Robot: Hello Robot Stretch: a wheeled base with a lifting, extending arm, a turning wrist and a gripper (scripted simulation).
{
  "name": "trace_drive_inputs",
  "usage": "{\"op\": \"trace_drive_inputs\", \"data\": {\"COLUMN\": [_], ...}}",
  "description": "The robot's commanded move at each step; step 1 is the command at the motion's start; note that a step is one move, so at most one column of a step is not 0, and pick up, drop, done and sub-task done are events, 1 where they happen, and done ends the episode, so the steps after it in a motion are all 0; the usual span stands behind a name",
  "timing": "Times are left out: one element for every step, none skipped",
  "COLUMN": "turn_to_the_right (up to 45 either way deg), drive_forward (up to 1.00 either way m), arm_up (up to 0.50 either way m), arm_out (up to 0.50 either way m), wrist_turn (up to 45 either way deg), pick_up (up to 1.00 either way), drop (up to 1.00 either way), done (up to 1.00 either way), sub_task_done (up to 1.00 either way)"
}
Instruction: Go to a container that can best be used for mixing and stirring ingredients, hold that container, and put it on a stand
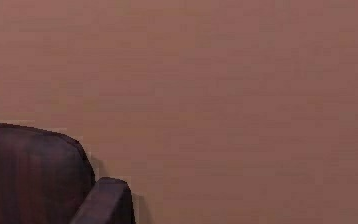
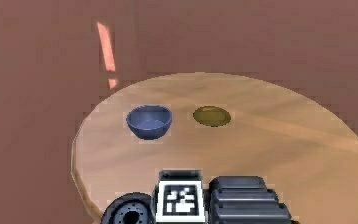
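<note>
No text, label or number can be read.

blue bowl (image 2: 148, 122) upright on round wooden table (image 2: 287, 145)

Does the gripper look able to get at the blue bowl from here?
Probably yes: only bare surface of the round table lies between the gripper and the blue bowl; the yellow dish sits apart from it.

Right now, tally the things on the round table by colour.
Blue: 1, the bowl
Olive-yellow: 1, the flat dish
Total: 2 things on the round wooden table
</note>
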Motion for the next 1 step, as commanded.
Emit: {"op": "trace_drive_inputs", "data": {"turn_to_the_right": [0.0], "drive_forward": [0.00], "arm_up": [0.00], "arm_out": [0.44], "wrist_turn": [0.0], "pick_up": [0.00], "drop": [0.00], "done": [0.00], "sub_task_done": [0.00]}}
